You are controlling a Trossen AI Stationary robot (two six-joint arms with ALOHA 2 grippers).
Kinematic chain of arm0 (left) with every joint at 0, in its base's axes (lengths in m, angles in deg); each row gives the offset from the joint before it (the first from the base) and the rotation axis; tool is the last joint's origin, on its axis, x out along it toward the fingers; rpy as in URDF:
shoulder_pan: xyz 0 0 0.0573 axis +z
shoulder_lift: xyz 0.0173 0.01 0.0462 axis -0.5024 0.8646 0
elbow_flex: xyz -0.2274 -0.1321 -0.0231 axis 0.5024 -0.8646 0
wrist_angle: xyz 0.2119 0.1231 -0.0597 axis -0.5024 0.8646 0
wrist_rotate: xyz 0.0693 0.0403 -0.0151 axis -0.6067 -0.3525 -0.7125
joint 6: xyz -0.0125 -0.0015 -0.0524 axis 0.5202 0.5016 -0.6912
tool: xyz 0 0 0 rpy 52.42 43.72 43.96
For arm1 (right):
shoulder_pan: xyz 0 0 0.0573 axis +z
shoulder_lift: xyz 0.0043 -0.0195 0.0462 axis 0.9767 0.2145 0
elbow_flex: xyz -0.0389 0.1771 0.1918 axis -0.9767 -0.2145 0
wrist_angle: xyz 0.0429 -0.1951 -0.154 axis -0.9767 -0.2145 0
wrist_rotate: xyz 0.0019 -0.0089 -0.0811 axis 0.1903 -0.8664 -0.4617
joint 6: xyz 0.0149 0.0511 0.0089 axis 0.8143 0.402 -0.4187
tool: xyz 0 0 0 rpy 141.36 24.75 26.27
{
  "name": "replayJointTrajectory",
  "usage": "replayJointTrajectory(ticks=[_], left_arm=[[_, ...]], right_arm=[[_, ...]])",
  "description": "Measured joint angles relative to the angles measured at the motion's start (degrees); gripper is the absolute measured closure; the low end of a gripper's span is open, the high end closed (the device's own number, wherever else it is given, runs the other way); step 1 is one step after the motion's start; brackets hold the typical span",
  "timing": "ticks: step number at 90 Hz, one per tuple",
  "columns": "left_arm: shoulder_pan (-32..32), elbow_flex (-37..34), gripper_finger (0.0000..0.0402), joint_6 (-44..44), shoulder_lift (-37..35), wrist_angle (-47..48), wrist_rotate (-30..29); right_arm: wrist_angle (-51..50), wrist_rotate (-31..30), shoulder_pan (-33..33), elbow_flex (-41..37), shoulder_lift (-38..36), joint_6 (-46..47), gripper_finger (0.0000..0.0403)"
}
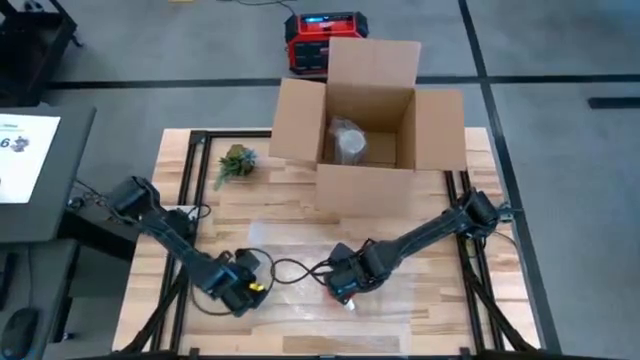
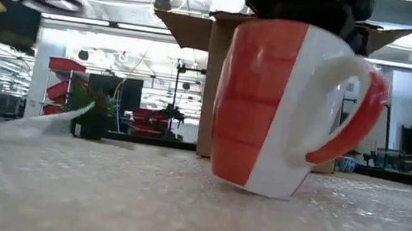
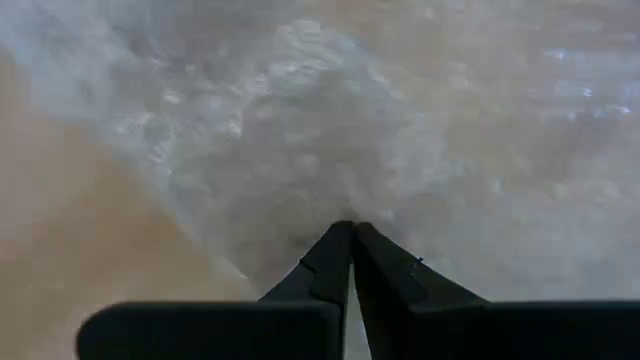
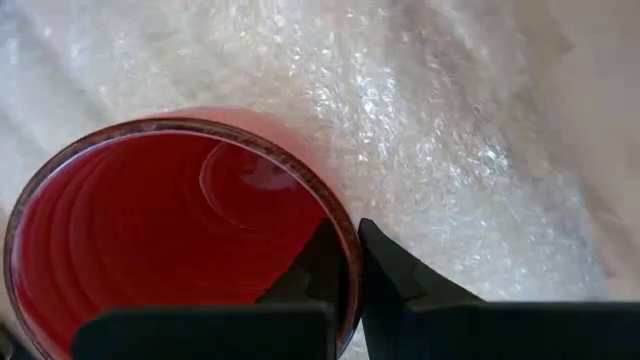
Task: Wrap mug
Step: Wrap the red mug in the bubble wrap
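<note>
Low view shows the mug [image 2: 284,109] best: its body is red on one side and white on the other, with a white handle edged in red that points to the right of that picture. The mug stands with its long axis nearly vertical, but it leans a little, so one side of its base is lifted from the bubble wrap [image 2: 180,206]. Its mouth faces upward, and the right wrist view looks down into a red inside [image 4: 170,240].

Going from left to right in the high view, the left gripper [image 1: 243,290] is low over the left part of the clear bubble wrap [image 1: 290,290], near the front edge of the wooden counter [image 1: 480,310]. In the left wrist view its two dark fingers [image 3: 325,265] are pressed together, and they seem to pinch the edge of the wrap [image 3: 300,130], though I cannot tell this surely. The right gripper [image 1: 345,285] is just beside it, over the middle of the wrap, and it hides the mug in this view. The right wrist view shows what the high view does not: one finger [image 4: 320,265] is inside the mug and the other is outside, pinching the rim [image 4: 345,235].

Behind the wrap, an open cardboard box [image 1: 370,130] stands on the counter with a wrapped object [image 1: 349,143] inside. A small plant [image 1: 236,162] lies to the left of the box.
</note>
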Motion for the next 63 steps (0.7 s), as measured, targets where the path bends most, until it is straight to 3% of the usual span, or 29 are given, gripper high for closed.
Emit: replayJointTrajectory(ticks=[20,38,50,63], left_arm=[[12.1,-0.2,0.0402,23.7,-3.0,3.8,-4.5],[17.9,-0.3,0.0402,37.5,-9.0,8.6,-7.7],[17.8,-0.3,0.0402,38.1,-15.7,10.3,-6.1],[15.2,-0.3,0.0396,27.9,-22.8,10.3,-3.9]], right_arm=[[-2.9,-0.3,1.0,0.0,-0.1,6.4,0.0402],[-2.7,3.0,0.9,0.3,-0.1,11.1,0.0395],[-1.3,4.9,0.2,0.3,0.0,12.2,0.0364],[0.2,6.7,-0.2,0.3,-0.1,11.4,0.0309]])
